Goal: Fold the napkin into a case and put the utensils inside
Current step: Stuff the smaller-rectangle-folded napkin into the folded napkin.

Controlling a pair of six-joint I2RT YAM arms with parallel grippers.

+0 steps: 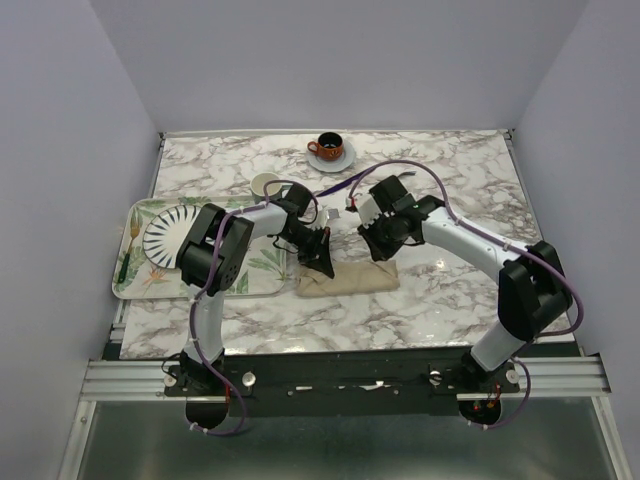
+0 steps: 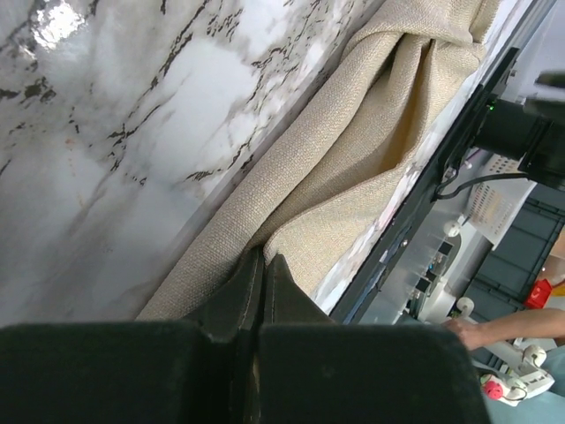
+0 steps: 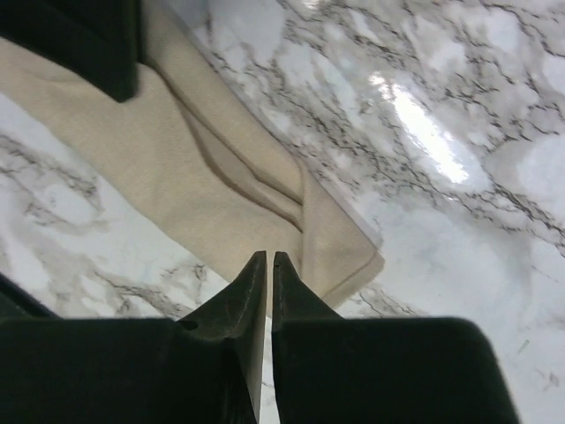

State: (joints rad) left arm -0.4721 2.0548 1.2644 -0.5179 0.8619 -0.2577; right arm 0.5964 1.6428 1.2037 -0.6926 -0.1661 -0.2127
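Observation:
The beige napkin (image 1: 355, 280) lies folded into a long narrow strip on the marble table, just right of the tray. My left gripper (image 1: 322, 265) points down at the strip's left end. In the left wrist view it (image 2: 263, 256) is shut, and the napkin (image 2: 353, 159) gathers into creases that run into its tips. My right gripper (image 1: 383, 250) hangs over the strip's right end. The right wrist view shows it (image 3: 269, 256) open by only a thin slit, holding nothing, just above the napkin's (image 3: 177, 168) near edge. The utensils are in view, behind the napkin and on the tray.
A leaf-printed tray (image 1: 140, 275) holding a striped plate (image 1: 165, 238) sits at the left, partly under my left arm. A small white cup (image 1: 264, 184) stands behind it. At the back middle of the table is a dark cup on a saucer (image 1: 330, 148).

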